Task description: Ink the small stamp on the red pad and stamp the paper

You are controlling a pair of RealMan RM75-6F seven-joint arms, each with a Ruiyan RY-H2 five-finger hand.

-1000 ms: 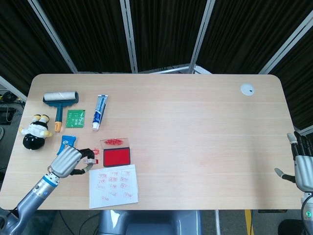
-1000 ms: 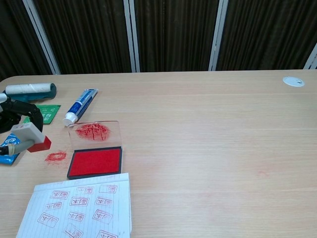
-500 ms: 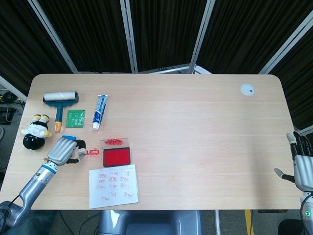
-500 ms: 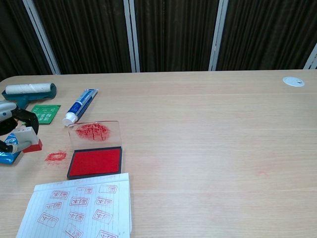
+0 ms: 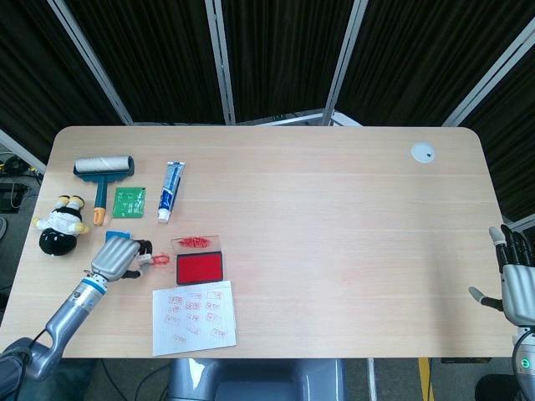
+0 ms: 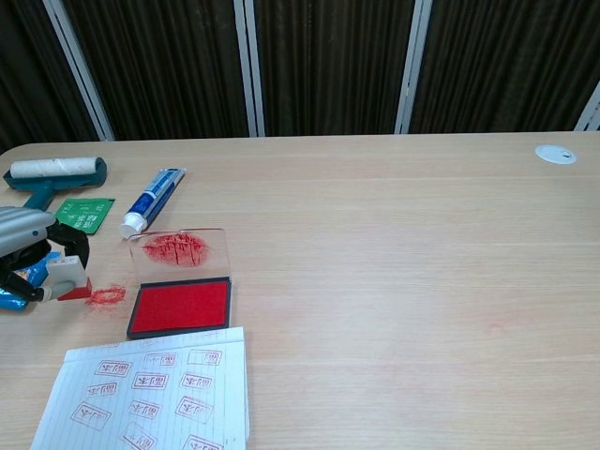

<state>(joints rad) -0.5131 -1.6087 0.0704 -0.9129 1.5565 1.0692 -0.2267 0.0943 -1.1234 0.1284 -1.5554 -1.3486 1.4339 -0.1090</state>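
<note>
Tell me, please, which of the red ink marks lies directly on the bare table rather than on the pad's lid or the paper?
The red smear left of the ink pad, right beside the stamp held by the left robot hand; it sits on bare wood.

left hand (image 5: 115, 257) beside red pad (image 5: 199, 267), paper (image 5: 194, 316)

The left hand (image 5: 115, 257) has a smooth silver-grey shell over its back, with black fingers (image 6: 75, 246) beyond it. Behind the shell comes a narrow blue ring at the wrist, then a slim, rounded silver-grey forearm. The right hand (image 5: 517, 286) is built alike: pale grey casing, dark fingers (image 5: 512, 242) and a grey thumb out to one side, with a small green light on the wrist below the casing
</note>
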